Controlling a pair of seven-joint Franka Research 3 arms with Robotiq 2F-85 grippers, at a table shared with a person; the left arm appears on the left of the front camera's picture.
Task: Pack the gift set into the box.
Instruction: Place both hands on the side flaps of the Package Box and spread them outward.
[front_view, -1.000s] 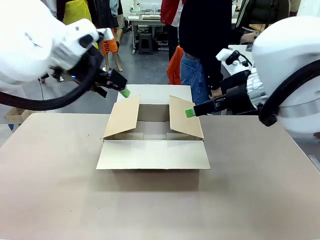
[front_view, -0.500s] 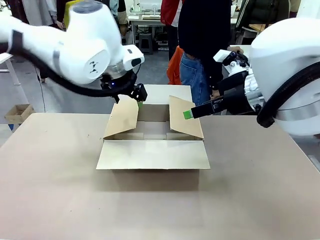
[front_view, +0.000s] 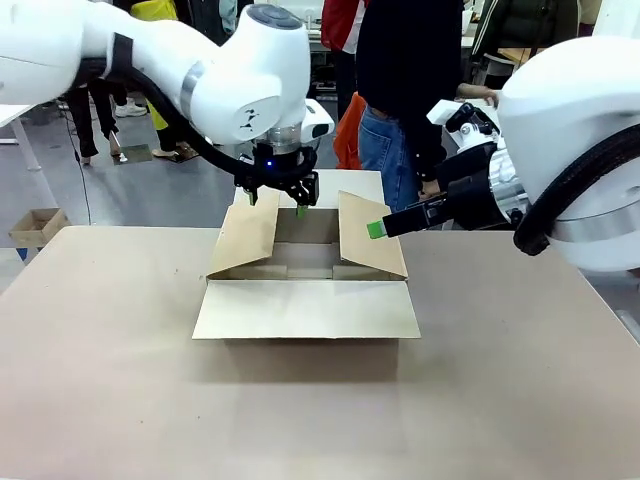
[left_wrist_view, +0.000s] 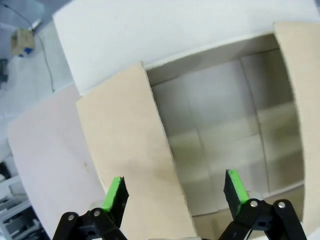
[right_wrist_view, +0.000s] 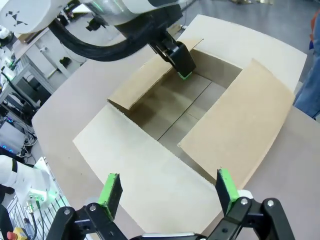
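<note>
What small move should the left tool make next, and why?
Probably push the left flap outward. The open left tool hangs astride its free edge, and that flap leans in over the empty box, narrowing the opening.

Grey floor (front_view: 130, 200), small cardboard box (front_view: 35, 226) beyond.

Front view: fixed, facing box (front_view: 305, 310) across desk (front_view: 120, 400). Left wrist: close above box, looking down inside. Right wrist: farther off, slanting down. All share box.
</note>
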